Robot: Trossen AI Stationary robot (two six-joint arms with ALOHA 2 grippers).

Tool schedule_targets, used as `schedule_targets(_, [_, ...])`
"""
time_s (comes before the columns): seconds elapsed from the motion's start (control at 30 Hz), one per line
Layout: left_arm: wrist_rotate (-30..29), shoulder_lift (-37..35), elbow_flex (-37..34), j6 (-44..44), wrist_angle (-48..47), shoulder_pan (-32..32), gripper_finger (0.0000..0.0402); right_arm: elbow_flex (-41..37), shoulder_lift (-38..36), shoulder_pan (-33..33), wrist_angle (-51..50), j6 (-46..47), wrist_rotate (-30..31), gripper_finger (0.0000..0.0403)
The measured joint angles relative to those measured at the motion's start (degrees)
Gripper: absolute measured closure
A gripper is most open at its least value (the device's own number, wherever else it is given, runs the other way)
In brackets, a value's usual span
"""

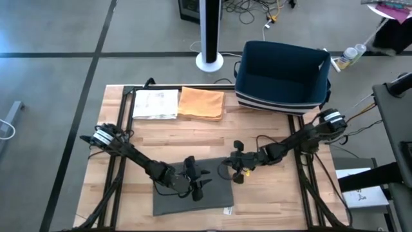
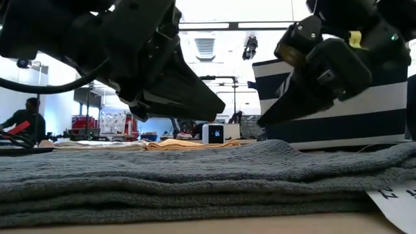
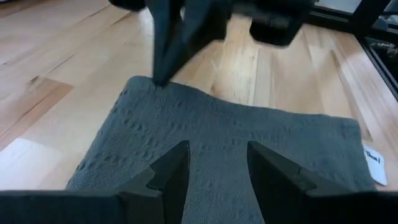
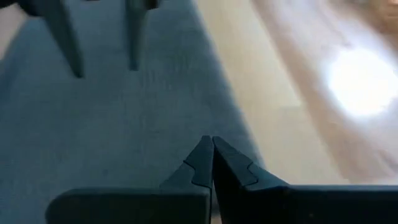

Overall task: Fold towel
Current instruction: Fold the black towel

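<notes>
From above, the grey towel lies folded at the table's near edge, the left gripper over it and the right gripper at its far right corner. The left wrist view shows fingers parted, holding nothing. The right wrist view shows fingers pressed together, empty.

the high view looks down at a slant on the whole bench from far above. the low view sits at bench height, very near the grey towel, and faces level into the room. each wrist view looks forward past its own arm's dark fingers, close over the same towel. all four views share this towel, and each wrist view also sees the other arm's fingers.
</notes>
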Motion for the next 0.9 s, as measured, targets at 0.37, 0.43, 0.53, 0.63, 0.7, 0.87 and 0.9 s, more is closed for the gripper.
schedule_targets(0.37, [0.51, 0.13, -0.28, -3.29, -0.05, -0.06, 0.0249, -1.09, 6.96, -6.66, 4.5, -1.73, 0.52, 0.0403])
schedule_targets(0.43, [0.5, 0.13, -0.44, -3.62, -0.43, -0.05, 0.0249, -1.07, 7.46, -7.05, 4.88, -2.29, 0.54, 0.0403])
schedule_targets(0.53, [0.51, 0.13, -0.5, -4.01, -0.52, -0.08, 0.0249, -1.14, 7.5, -7.15, 5.16, -3.48, 0.71, 0.0403])
schedule_targets(0.63, [0.5, 0.13, -0.52, -5.06, -1.38, -0.05, 0.0249, -1.3, 5.6, -6.89, 3.96, -5.19, 0.26, 0.0403])
schedule_targets(0.7, [0.51, 0.15, -0.55, -5.47, -1.55, -0.05, 0.0249, -1.31, 3.85, -6.32, 3.67, -6.48, 0.21, 0.0403])
schedule_targets(0.87, [0.51, 0.15, -0.57, -7.01, -2.29, -0.05, 0.0249, -1.76, -0.36, -4.35, -0.9, -6.41, 0.1, 0.0403])
schedule_targets(0.9, [0.5, 0.15, -0.57, -7.72, -2.27, -0.05, 0.0249, -2.13, -0.36, -4.03, -1.56, -6.28, 0.1, 0.0403])
